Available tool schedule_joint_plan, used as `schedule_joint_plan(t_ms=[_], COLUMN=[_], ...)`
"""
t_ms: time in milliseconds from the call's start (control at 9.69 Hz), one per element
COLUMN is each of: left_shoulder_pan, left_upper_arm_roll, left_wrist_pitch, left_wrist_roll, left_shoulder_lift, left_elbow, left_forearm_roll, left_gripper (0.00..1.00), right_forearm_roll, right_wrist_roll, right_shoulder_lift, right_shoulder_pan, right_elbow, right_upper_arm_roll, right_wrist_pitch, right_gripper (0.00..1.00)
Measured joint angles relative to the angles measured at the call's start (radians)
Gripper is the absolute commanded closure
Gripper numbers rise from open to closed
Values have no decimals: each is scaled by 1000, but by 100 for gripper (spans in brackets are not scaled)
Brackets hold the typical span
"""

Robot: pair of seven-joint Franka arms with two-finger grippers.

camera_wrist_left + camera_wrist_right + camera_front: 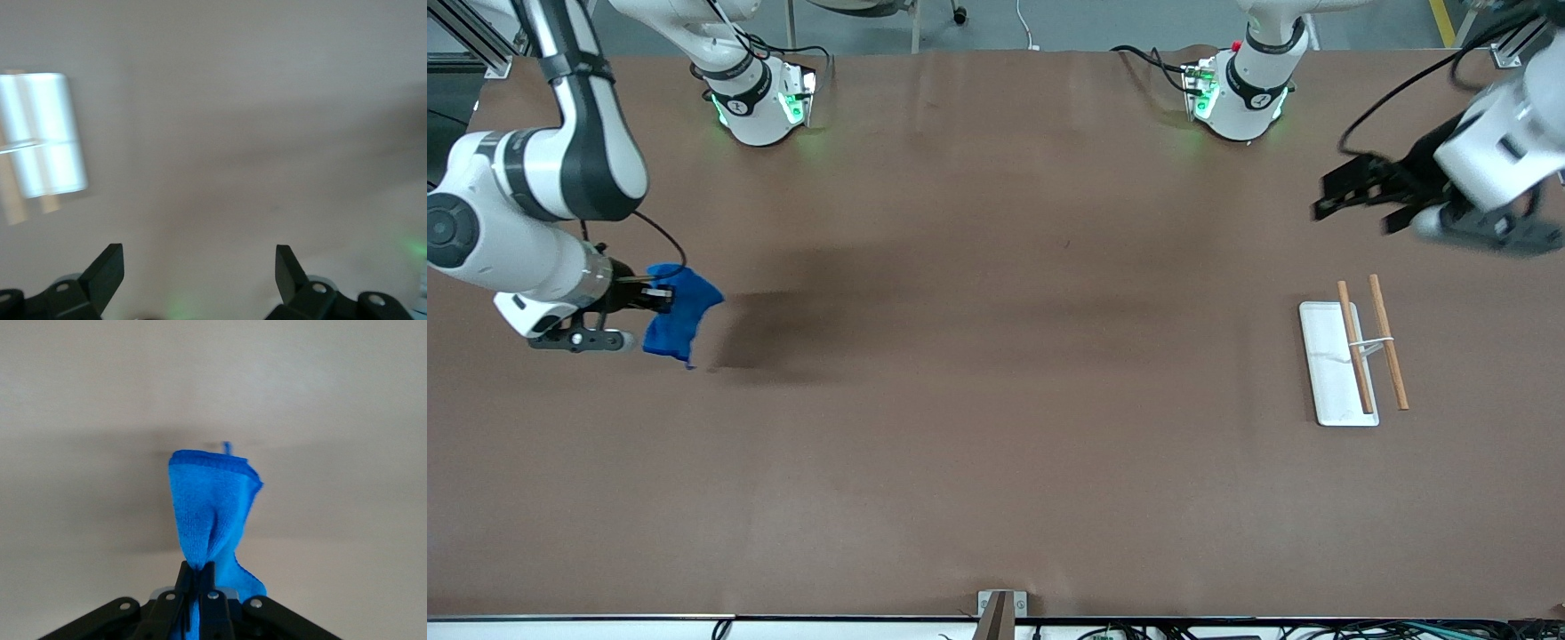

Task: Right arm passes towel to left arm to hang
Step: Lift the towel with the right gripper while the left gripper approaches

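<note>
- My right gripper [660,296] is clenched on the towel [680,318], which hangs bunched from it above the surface [996,444].
- My left gripper [1356,197] is spread wide, holding nothing, up over the surface.
- Below it, nearer the camera, stands a white rack [1336,363] with two wooden bars [1388,352].

Front view: high over the table [996,462], facing both arm bases along its top edge, taking in the whole surface.
Left wrist view: high above the table, looking down past the left gripper [199,267].
Right wrist view: close, looking along the right gripper [198,577].
Shared: brown tabletop; white rack [1336,364] [41,133].
</note>
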Motion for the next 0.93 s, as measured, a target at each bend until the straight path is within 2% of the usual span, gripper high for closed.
schedule_joint_plan(t_ms=[206, 413, 619, 929], left_shoulder_pan=[-10, -35, -46, -62], left_upper_arm_roll=[-4, -16, -22, -54], left_wrist_pitch=[95, 158, 169, 167], left_wrist_roll=[44, 123, 183, 295], left_shoulder_lift=[134, 246, 334, 430], left_elbow=[0, 0, -4, -36], left_forearm_roll=[-217, -447, -651, -975], left_gripper=[0, 0, 0, 0], right_forearm_roll=[235, 412, 605, 860], right_wrist_roll=[16, 29, 37, 43], right_shoulder_lift=[3, 11, 23, 28], right_shoulder_pan=[18, 33, 41, 45], right_elbow=[12, 22, 37, 82], right_upper_arm_roll=[74, 150, 228, 320], right_wrist_pitch=[73, 160, 223, 239], right_gripper=[100, 100, 100, 100])
